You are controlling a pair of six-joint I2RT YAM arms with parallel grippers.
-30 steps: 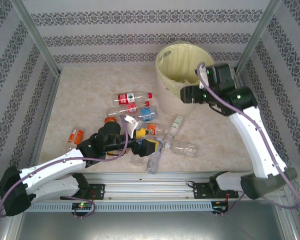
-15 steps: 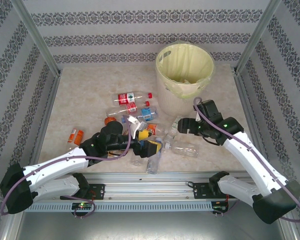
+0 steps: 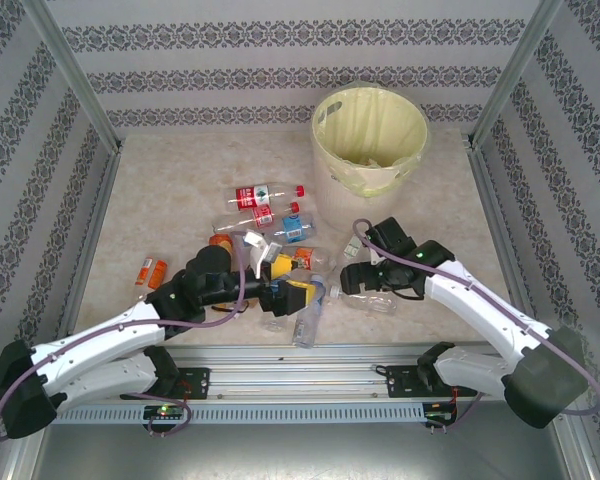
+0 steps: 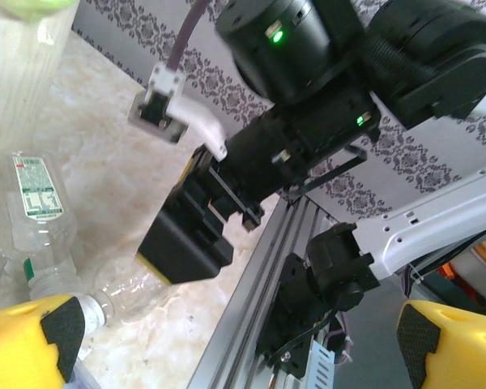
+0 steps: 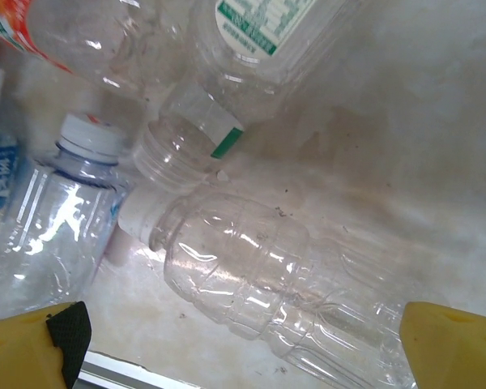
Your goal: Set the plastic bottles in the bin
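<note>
The pale-yellow bin (image 3: 368,135) stands at the back right with its bag lining. Several plastic bottles lie in a heap mid-table, among them a red-labelled one (image 3: 265,195), a blue-labelled one (image 3: 295,230) and a clear one (image 3: 368,298). My right gripper (image 3: 348,282) is low over that clear bottle (image 5: 251,284), open, a finger on either side and nothing gripped. My left gripper (image 3: 305,292) is open at the near side of the heap, holding nothing. From the left wrist, the right gripper (image 4: 186,243) is above the clear bottle (image 4: 125,292).
A small orange bottle (image 3: 152,270) lies apart at the left. A white-capped bottle (image 5: 57,219) and a green-labelled one (image 5: 259,32) crowd the clear bottle. The metal rail (image 3: 300,355) runs along the near edge, and patterned walls close in three sides.
My right arm swung from above the bin down to the table beside the clear bottle, its jaws widening. My left arm shifted slightly and stayed open.
</note>
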